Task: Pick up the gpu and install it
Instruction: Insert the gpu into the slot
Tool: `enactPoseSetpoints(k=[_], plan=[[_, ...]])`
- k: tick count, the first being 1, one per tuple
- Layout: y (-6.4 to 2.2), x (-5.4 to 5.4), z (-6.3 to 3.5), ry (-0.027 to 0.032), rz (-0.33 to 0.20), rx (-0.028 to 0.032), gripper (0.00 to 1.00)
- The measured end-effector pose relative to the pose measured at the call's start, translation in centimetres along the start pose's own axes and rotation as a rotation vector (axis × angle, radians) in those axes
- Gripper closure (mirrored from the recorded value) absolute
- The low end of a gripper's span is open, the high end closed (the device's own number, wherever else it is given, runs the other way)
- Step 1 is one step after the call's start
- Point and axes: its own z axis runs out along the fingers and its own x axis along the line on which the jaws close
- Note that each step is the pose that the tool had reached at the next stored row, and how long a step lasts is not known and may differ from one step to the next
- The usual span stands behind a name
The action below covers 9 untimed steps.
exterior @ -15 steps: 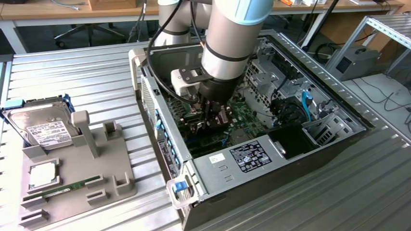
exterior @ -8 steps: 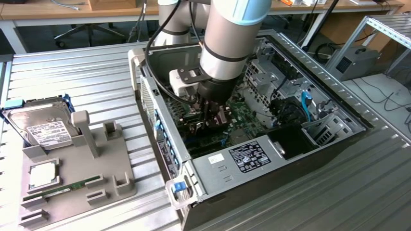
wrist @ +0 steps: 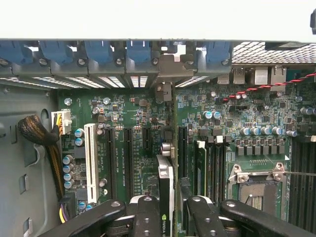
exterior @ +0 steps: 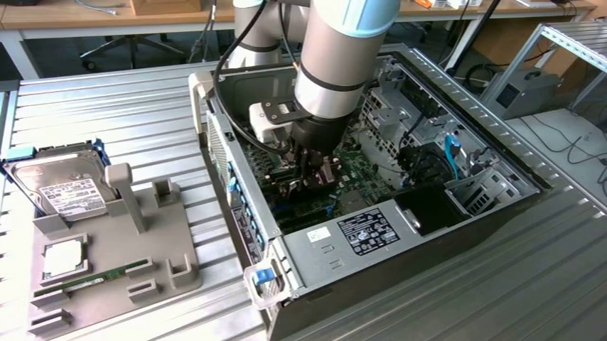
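Jaws: you see the gripper (wrist: 167, 217) partly closed, its two black fingers (wrist: 148, 217) pinching the gpu (wrist: 166, 185) by its upper edge, card held on edge between them.
Gpu position: it hangs inside the open computer case (exterior: 493, 213), above the green motherboard (wrist: 143, 123), its length running along the black expansion slots (wrist: 127, 158) and toward the case's rear bracket openings (wrist: 170, 74).
Seating: you cannot tell from either view whether the card's lower edge is already in a slot or only above it.
Handling: judge it light and stiff, a thin board that will not flex much but will crack or shed parts if you twist it.
Fragility: its contact edge and small soldered parts look vulnerable; the neighbouring capacitors (wrist: 79, 136) stand close by.
Grip advice: you do best holding the top edge near the middle, as now, so it stays upright.
Slip risk: the smooth black face gives the pads little bite, so a tilt seems possible.
Hidden: the arm (exterior: 332, 64) covers the card in the exterior view; the silver end bracket is hard to make out.
Elsewhere: on the desk (exterior: 114, 106), a hard drive (exterior: 62, 186) and RAM stick (exterior: 90, 277) sit in a grey holder (exterior: 124, 284).
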Motion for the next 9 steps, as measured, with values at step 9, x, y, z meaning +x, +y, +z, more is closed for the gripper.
enactPoseSetpoints(k=[9], plan=[[0.00,0.00,0.01,0.0059,0.000,0.0000,0.74]])
